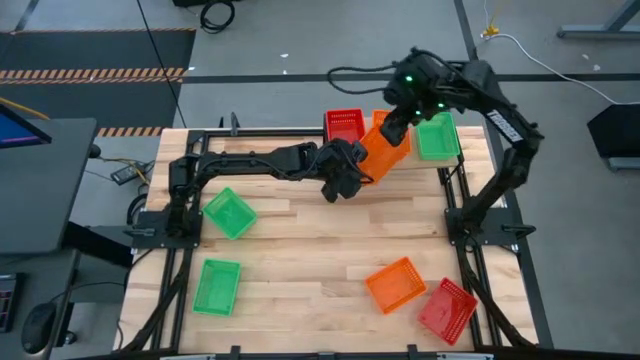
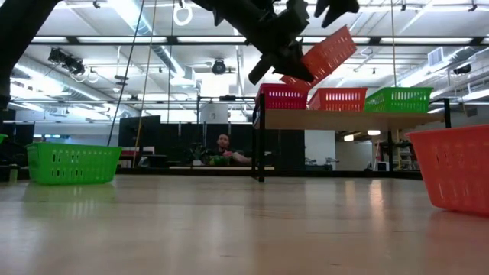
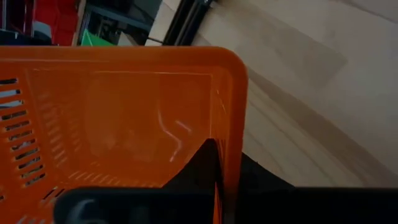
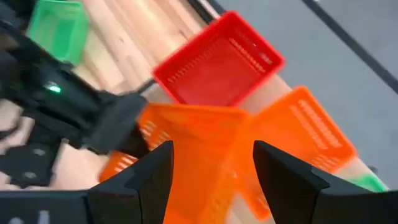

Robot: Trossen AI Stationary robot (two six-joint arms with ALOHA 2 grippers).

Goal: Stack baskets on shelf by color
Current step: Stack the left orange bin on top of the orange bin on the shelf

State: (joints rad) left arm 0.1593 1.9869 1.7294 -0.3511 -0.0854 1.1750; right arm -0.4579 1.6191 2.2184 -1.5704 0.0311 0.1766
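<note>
1. The wooden table point(image 1: 300, 250) stood on a grey floor; two green baskets point(image 1: 229, 213) point(image 1: 216, 285) lay on its left side, and an orange basket point(image 1: 395, 284) lay close to a red basket point(image 1: 446, 309) near the right front.
2. On the shelf point(image 2: 351, 118) sat red point(image 2: 282, 96), orange point(image 2: 337, 98) and green point(image 2: 398, 98) baskets side by side.
3. Another orange basket, tilted point(image 2: 327, 53), hung above the shelf.
4. The left gripper point(image 1: 352, 175) pinched its rim point(image 3: 229, 124); the right gripper point(image 4: 211, 165) stood part open around its other end.
5. Only the low view showed a seated person point(image 2: 222, 151) in the room behind.
</note>
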